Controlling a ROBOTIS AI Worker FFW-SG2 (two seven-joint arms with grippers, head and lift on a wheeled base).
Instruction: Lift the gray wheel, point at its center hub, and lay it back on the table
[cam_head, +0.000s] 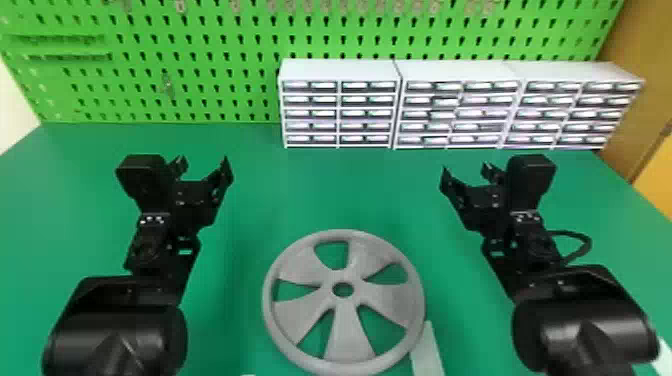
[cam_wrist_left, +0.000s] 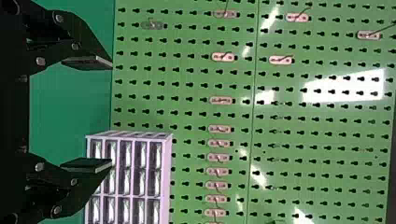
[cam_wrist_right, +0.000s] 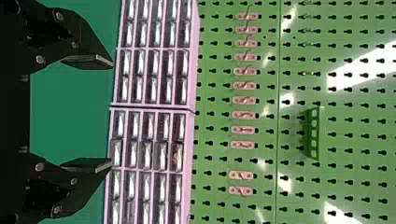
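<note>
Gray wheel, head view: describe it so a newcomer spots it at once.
From the white drawer cabinets, come toward the robot across the green table. The gray wheel lies flat between the left arm and right arm. Unlike the straight pale strip beside it, it's round, with five broad spokes and a holed center hub.

Green pegboard (cam_head: 200, 64) with hooks (cam_wrist_left: 223, 57), three white drawer cabinets (cam_head: 340, 70) before it, pale strip (cam_head: 427, 350)
</note>
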